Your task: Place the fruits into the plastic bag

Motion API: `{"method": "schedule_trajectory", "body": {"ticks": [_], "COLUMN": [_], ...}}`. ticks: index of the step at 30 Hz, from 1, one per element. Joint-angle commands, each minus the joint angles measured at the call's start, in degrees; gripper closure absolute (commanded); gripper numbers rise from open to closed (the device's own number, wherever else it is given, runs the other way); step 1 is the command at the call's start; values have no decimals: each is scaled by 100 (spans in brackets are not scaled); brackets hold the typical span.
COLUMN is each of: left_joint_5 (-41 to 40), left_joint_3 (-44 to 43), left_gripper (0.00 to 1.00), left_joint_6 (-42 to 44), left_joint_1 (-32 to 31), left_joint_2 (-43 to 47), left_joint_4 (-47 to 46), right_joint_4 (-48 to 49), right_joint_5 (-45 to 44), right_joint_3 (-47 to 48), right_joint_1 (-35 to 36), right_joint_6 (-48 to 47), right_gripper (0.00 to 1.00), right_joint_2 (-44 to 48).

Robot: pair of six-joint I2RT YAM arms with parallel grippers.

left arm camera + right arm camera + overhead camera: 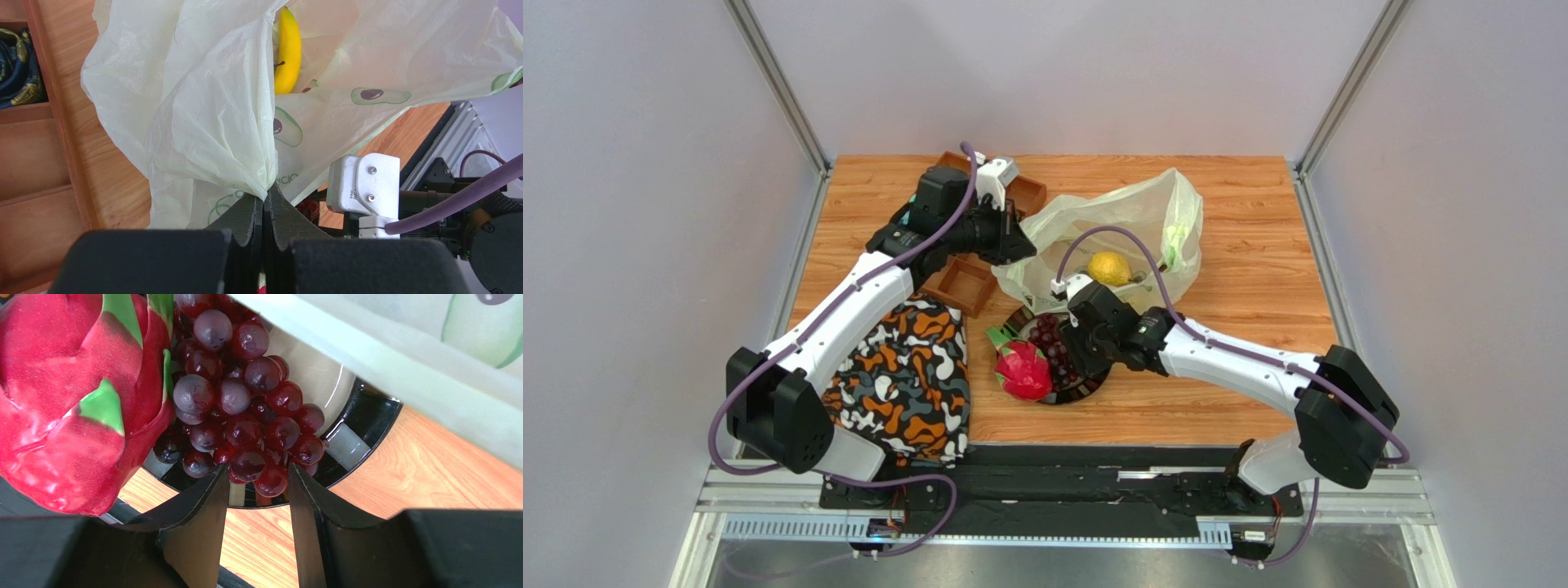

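A wooden table point(1259, 282) seen from above, with a pale bag point(1136, 227) printed with avocados lying open toward the back; every place here is given from that bag.

Well to its left, nearer the arms, lies a patterned cloth point(903, 374). At the bag's left edge, the left gripper point(265, 205) is closed tight on a gathered fold of the film, holding the mouth up. Just in front of the bag, partly under its sagging near rim, sits a plate point(371, 419). The dragon fruit point(1024, 371) is on the side farther from the bag, with the grapes point(239, 416) pressed against it. The right gripper point(256, 478) is at the grapes, jaws partway apart and straddling only the lowest few berries; no firm pinch can be made out. Inside the bag a banana point(287, 52) shows through the opening, and the overhead view shows a round yellow fruit point(1111, 267) there too. Two fruits look to be in, and two remain in front.

What could go wrong, as a judgement:
- **Weak hold on the grapes:** a hold on just a few end berries may slip, or the bunch may swing and drop short of the bag.
- **Dragon fruit rolling off:** it leans on the grapes, so lifting them could roll it off the plate.
- **Bag rim in the way:** the loose rim hangs right over the plate, and the rising bunch could catch it and push the bag away instead of entering.
- **Mouth falling shut:** the mouth is held by one pinch of thin film — if that slips, the opening may fall shut.
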State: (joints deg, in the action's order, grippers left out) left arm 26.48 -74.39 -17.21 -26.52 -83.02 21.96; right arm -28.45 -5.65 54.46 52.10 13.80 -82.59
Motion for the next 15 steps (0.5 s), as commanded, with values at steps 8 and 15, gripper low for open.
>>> {"method": "schedule_trajectory", "body": {"ticks": [8, 15], "left_joint_5": [77, 77], "left_joint_3": [21, 21], "left_gripper": [100, 100], "left_joint_6": [-54, -54], "left_joint_1": [16, 16], "left_joint_2": [155, 146], "left_joint_4": [-192, -192], "right_joint_4": [226, 217], "right_joint_5": [-68, -191], "right_joint_3": [223, 223], "right_joint_1": [81, 81], "right_joint_6": [-159, -185], "right_gripper": [59, 65], "right_joint_2": [-258, -267]}}
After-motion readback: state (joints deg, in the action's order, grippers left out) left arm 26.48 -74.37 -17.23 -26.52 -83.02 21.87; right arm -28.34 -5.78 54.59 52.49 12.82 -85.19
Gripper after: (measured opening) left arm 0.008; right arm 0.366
